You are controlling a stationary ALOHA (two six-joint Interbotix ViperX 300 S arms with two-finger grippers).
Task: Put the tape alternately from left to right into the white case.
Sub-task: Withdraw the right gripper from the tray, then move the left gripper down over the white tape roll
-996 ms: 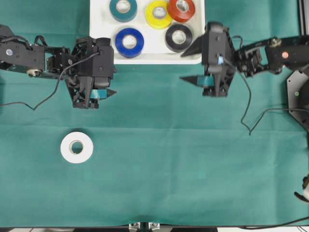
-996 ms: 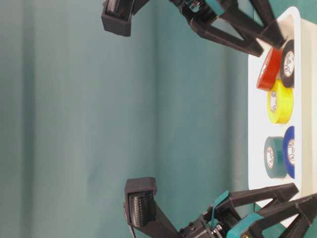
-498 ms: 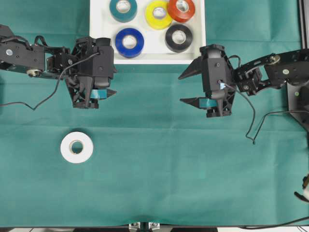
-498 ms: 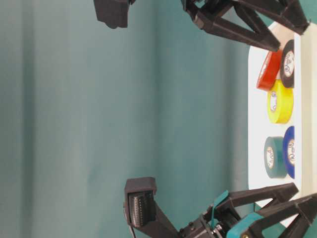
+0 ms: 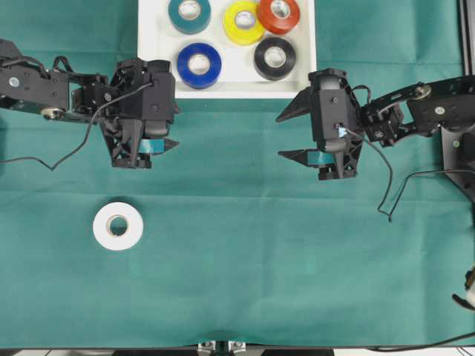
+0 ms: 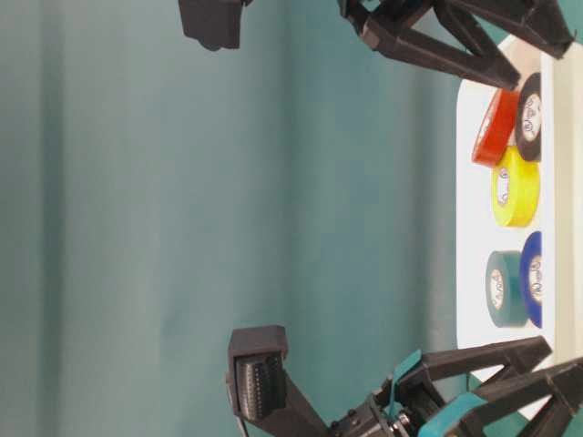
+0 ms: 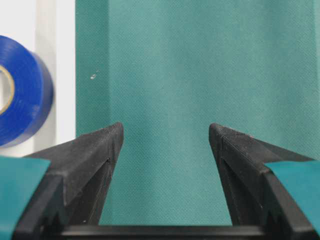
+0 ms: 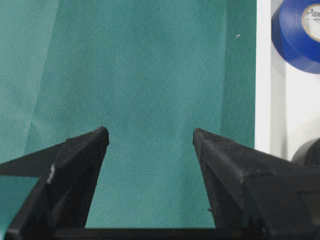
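The white case [image 5: 156,81] lies at the table's far edge. Five rolls of tape rest in it: teal [image 5: 188,12], yellow [image 5: 243,21], orange-red [image 5: 278,13], blue [image 5: 198,64] and black [image 5: 274,58]. The orange-red roll leans on the yellow one [image 6: 516,187]. A white roll [image 5: 118,226] lies flat on the green cloth, near left. My left gripper [image 5: 174,111] hovers open and empty just in front of the case's left corner, above the white roll's side of the table. My right gripper [image 5: 280,137] is open and empty in front of the case's right corner. Only cloth shows between both pairs of fingers [image 7: 166,131] [image 8: 150,134].
Green cloth [image 5: 245,259] covers the table. A thin black cable [image 5: 386,185] hangs from the right arm onto the cloth. Another cable [image 5: 52,163] trails from the left arm. The case's rim [image 7: 62,75] [image 8: 262,75] sits just beyond my left fingers and my right fingers.
My right gripper has drawn back from the case's right edge toward the near side, staying open. The left gripper and all rolls have not moved.
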